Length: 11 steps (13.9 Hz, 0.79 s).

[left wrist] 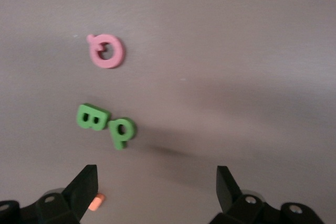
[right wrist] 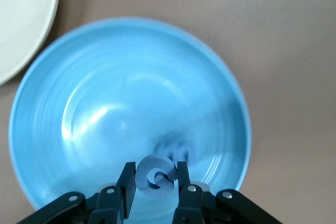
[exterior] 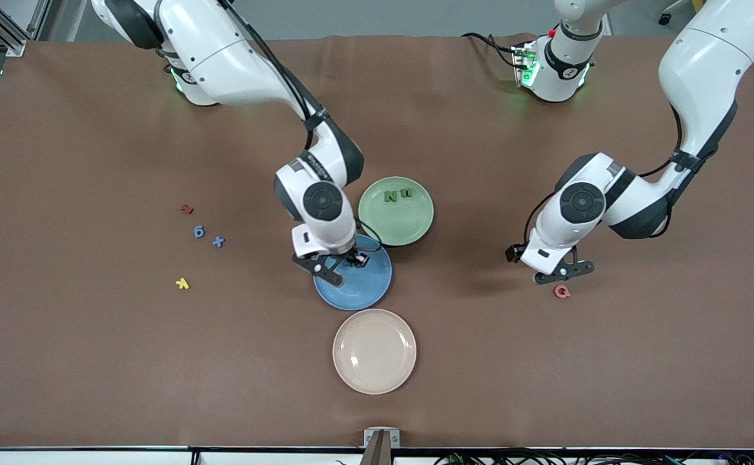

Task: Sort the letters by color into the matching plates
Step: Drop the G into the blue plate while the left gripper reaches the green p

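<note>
1. Foam, by the look of it: front view showed two green letters [exterior: 397,194] lying in the green plate [exterior: 396,223] and two blue letters [exterior: 208,236] loose on the table toward the right arm's end, beside a red letter [exterior: 187,208] and a yellow letter [exterior: 183,283]. Right gripper [exterior: 340,265] hung over the blue plate [exterior: 357,290]; left gripper [exterior: 565,272] hung low over a pink letter [exterior: 562,292]. Cream plate [exterior: 374,351] lay nearest the camera.

2. Left wrist view: fingers [left wrist: 84,184] spread wide, nothing between them. Below lay a green B [left wrist: 92,117] and green p [left wrist: 122,130], touching, near the pink letter. Judgement: light, slightly squashy pieces; pinch across a straight stroke, flat faces to pads.

3. Right wrist view: fingers [right wrist: 126,182] pinched narrow on a blue letter [right wrist: 155,177], held by its outer edges over the blue plate's bowl. Judgement: light and soft enough to drop without damage; plate glossy, letter may slide.
</note>
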Motion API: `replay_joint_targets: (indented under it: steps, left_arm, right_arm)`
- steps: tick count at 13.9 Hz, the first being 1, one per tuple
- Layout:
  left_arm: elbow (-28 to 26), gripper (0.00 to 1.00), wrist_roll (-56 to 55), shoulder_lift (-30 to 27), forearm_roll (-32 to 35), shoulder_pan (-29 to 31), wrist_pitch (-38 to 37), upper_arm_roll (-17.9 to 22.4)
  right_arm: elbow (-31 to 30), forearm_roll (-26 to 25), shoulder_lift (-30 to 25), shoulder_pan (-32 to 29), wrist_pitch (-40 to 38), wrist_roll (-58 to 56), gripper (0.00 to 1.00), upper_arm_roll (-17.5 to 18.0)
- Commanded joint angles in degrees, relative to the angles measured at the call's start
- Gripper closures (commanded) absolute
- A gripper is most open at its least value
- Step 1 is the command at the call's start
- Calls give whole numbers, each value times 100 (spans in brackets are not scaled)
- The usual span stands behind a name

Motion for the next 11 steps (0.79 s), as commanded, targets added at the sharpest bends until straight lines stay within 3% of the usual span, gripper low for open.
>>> replay_joint_targets:
  steps: [1,2,3,4,7,11]
  left_arm:
    - [-152,1,9,64,112,222,159,-59]
    - [-152,1,9,125,121,231,177,-50]
    - [-144,1,-17,187,121,266,212,-41]
    - [-144,2,-44,222,121,292,300,-32]
    - [-135,12,-105,319,156,275,405,126]
    - [-100,16,-114,416,279,214,537,293]
  right_arm:
    - [-17,1,40,128,110,323,96,-56]
    - [-17,18,40,128,110,349,70,-56]
    - [-17,10,40,128,110,349,22,-56]
    - [-9,1,40,111,110,332,0,-56]
    - [0,-8,40,49,119,288,0,-56]
    - [-95,-52,-21,-47,189,-52,0,-82]
